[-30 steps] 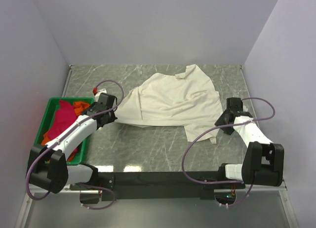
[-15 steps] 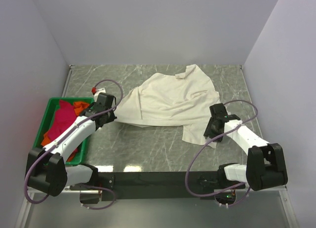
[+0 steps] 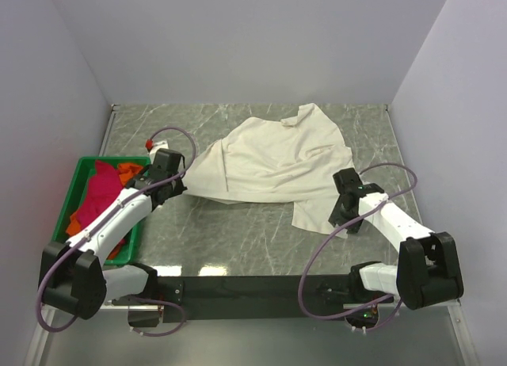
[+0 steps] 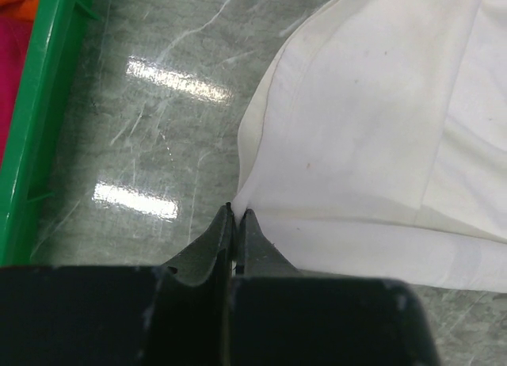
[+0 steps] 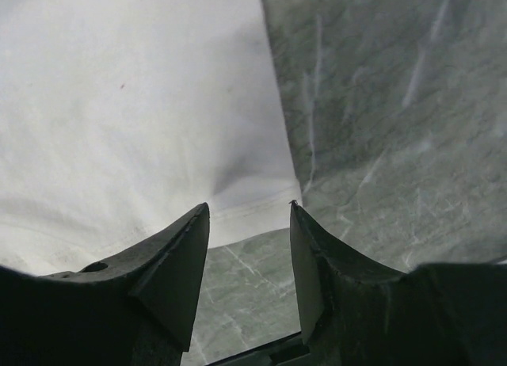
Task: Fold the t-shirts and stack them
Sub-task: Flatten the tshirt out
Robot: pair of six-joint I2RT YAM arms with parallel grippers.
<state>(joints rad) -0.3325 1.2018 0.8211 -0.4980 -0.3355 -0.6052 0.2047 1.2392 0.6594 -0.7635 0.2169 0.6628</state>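
Note:
A cream t-shirt lies crumpled and spread across the middle of the marble table. My left gripper pinches the shirt's left edge, its jaws shut on the cloth. My right gripper hovers over the shirt's near right corner, jaws open, with the hem corner just beyond the fingertips and nothing between them. A crimson-pink t-shirt and an orange one lie bunched in the crate.
A green plastic crate stands at the left edge of the table, its rim close beside my left gripper. Grey walls enclose the table on three sides. The black arm mount runs along the near edge.
My right arm has shifted a little toward the table's near edge, over the shirt's near right corner. The left gripper keeps its hold and has barely moved.

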